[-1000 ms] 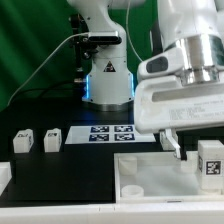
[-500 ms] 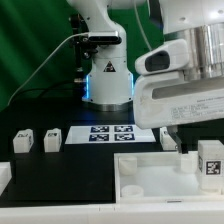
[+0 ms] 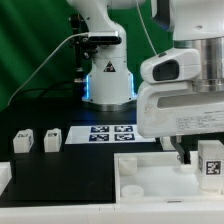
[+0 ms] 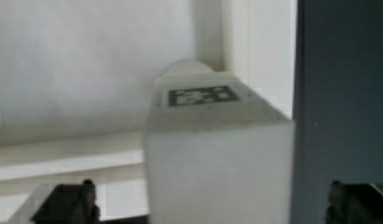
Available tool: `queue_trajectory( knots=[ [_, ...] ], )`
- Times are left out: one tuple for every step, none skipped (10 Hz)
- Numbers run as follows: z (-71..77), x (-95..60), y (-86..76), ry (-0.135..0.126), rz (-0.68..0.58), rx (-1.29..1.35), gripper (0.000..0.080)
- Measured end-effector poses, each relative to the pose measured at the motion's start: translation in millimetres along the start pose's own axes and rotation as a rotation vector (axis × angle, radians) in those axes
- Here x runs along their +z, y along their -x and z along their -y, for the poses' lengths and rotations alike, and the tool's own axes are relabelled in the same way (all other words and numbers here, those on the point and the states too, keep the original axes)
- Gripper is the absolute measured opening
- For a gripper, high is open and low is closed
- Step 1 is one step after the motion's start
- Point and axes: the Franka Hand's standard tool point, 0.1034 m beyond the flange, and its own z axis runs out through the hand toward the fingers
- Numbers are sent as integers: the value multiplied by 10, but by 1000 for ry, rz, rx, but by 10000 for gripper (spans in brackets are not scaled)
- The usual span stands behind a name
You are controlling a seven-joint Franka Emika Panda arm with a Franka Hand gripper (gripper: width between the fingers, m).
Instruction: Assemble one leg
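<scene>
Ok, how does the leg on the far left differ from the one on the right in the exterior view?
The left leg stands on the dark table, well away from the arm. The right leg stands in the tray, beside the open gripper. The right leg's tag plainly faces the camera, while the left leg's is harder to make out. Both are small white tagged blocks.

The leg stands close against the tray wall, flanks open.
</scene>
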Motion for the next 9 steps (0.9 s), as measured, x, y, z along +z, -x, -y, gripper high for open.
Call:
queue_trajectory(
  knots=[
    [43,49,36,2,8,9,649],
    [68,74,63,2,13,16,649],
    [79,79,76,1,15,18,649],
    [51,73,90,-1,18,22,649],
    [26,83,103,1,20,25,649],
    [18,101,123,3,25,26,649],
    [17,101,123,3,25,26,649],
    [16,102,123,3,25,26,544],
    [16,103,123,3,25,28,408]
  ],
)
